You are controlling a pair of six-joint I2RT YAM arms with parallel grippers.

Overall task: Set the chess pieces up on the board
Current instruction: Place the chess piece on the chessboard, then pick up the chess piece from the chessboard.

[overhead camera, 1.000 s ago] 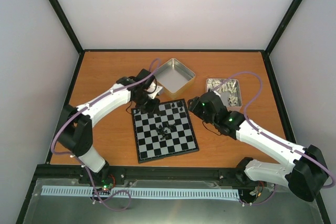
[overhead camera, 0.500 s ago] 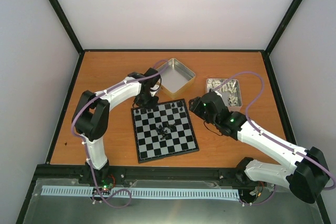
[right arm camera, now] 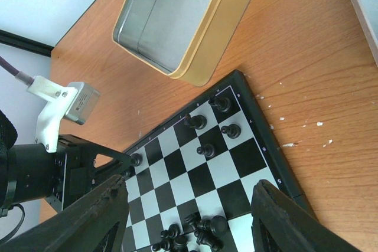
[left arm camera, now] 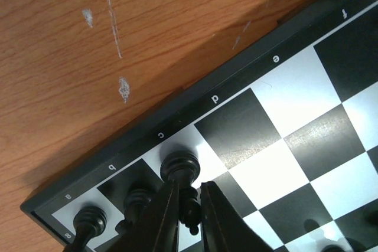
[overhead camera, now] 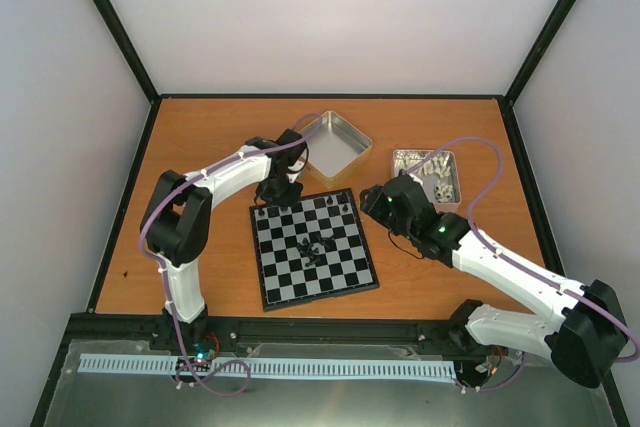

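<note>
1. Between the fingers point(left arm camera: 162, 216) of the left gripper point(left arm camera: 188, 186) stands one black piece point(left arm camera: 180, 166); the jaws are pinched onto its upper part, with barely a sliver of space between them
2. That piece is upright: its long axis is vertical and in line with the fingers, with its round base down on the c square of the edge row of the board point(left arm camera: 269, 125) and its head up toward the wrist
3. Just left of those fingers in the wrist view, two more of the chess pieces point(left arm camera: 90, 216) stand upright on the a and b squares of the same row
4. Ahead of the fingertips runs the board's black rim, and past it the wooden table point(left arm camera: 88, 57)
5. At the board's other side hangs the right gripper point(right arm camera: 190, 186), jaws spread wide and gripping nothing
6. Below and between its fingers a heap point(right arm camera: 198, 228) of black pieces is bunched on the middle squares; which way each one lies is too small to tell
7. Beyond its fingertips four standing pieces point(right arm camera: 221, 103) sit near the board's corner, and past the rim is a gold-sided tin point(right arm camera: 177, 22), mouth up
</note>
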